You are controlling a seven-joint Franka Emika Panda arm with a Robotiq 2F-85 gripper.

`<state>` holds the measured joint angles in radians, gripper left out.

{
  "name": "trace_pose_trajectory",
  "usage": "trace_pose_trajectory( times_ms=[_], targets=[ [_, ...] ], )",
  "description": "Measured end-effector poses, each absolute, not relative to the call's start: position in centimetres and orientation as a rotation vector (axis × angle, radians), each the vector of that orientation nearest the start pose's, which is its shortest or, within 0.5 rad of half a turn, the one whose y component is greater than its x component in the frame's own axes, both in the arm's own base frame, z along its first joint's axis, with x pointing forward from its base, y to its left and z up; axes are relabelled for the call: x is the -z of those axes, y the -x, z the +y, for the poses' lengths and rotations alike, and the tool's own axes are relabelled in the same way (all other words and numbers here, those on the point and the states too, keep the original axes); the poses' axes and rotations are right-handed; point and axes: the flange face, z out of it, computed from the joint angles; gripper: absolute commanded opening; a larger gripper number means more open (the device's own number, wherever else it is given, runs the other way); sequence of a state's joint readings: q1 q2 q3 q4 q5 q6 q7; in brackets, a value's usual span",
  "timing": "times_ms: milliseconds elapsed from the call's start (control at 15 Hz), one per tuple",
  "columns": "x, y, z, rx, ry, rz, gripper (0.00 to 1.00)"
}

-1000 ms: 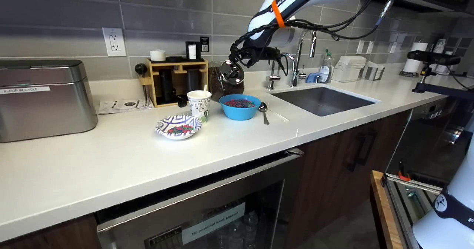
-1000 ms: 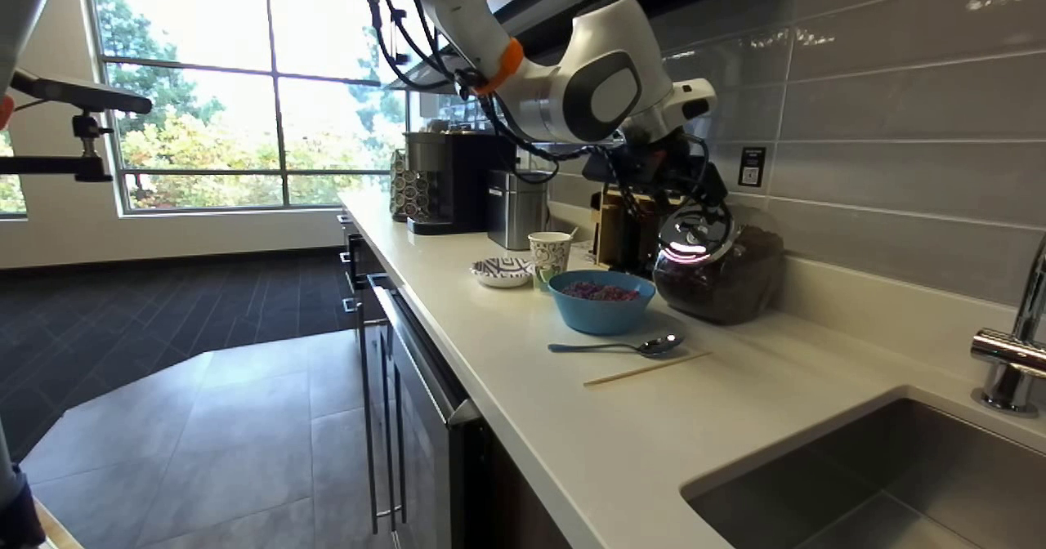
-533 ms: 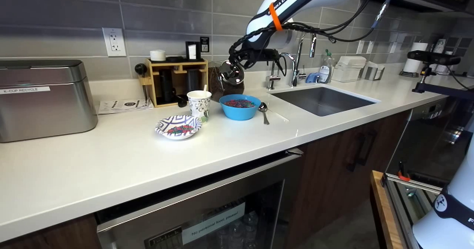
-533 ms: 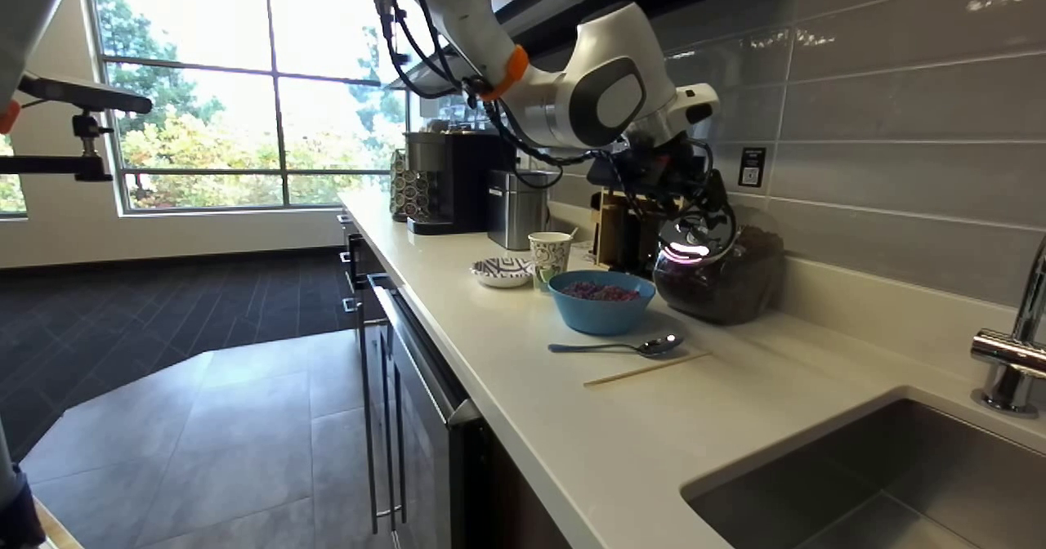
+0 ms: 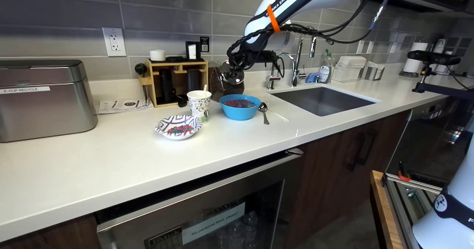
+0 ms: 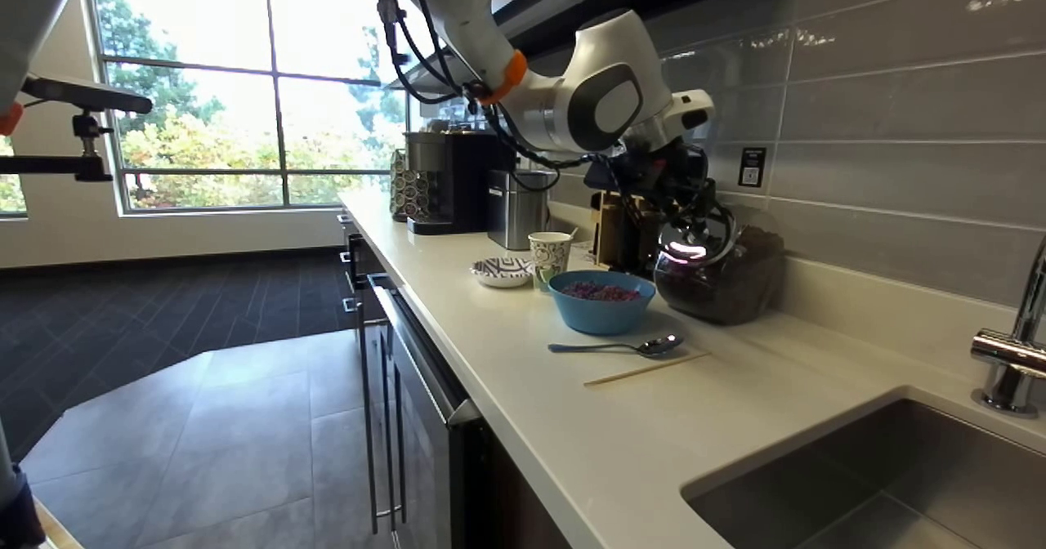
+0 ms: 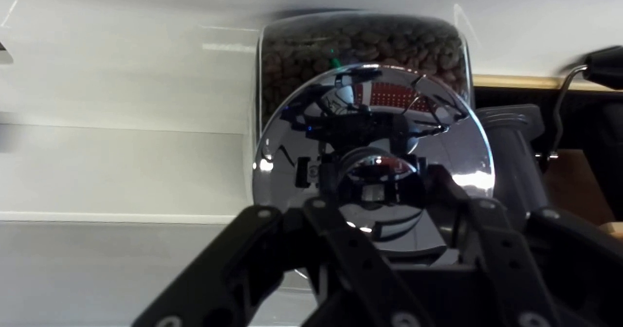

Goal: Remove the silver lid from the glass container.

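Silver lid (image 7: 374,139), qty 1, on 1 jar (image 7: 362,42)

Exterior views, 2: off front edge of counter (image 5: 96,167), facing back edge; near sink (image 6: 817,484), facing along front edge; shared: blue bowl (image 6: 601,314). Wrist view, 1: close, facing silver lid (image 7: 375,127).
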<state>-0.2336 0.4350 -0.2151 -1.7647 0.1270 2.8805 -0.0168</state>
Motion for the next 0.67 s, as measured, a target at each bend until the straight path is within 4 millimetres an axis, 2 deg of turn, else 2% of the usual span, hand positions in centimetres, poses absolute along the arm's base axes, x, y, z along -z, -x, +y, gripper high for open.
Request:
trace_pose_trajectory(
  times_ms=[133,267,467,533,600,667],
  targets=[
    [-40.19,-63.84,-29.29,1.088,3.025,0.757,0.4],
    [-40.17,-63.84,-29.33,1.088,3.024,0.758,0.51],
    [-40.17,-63.85,-29.4,1.088,3.023,0.759,0.58],
    [-40.16,-63.87,-29.45,1.089,3.022,0.759,0.64],
    [-40.18,-63.87,-29.53,1.09,3.021,0.76,0.61],
    [-40.22,-63.87,-29.6,1.092,3.02,0.76,0.63]
  ],
)
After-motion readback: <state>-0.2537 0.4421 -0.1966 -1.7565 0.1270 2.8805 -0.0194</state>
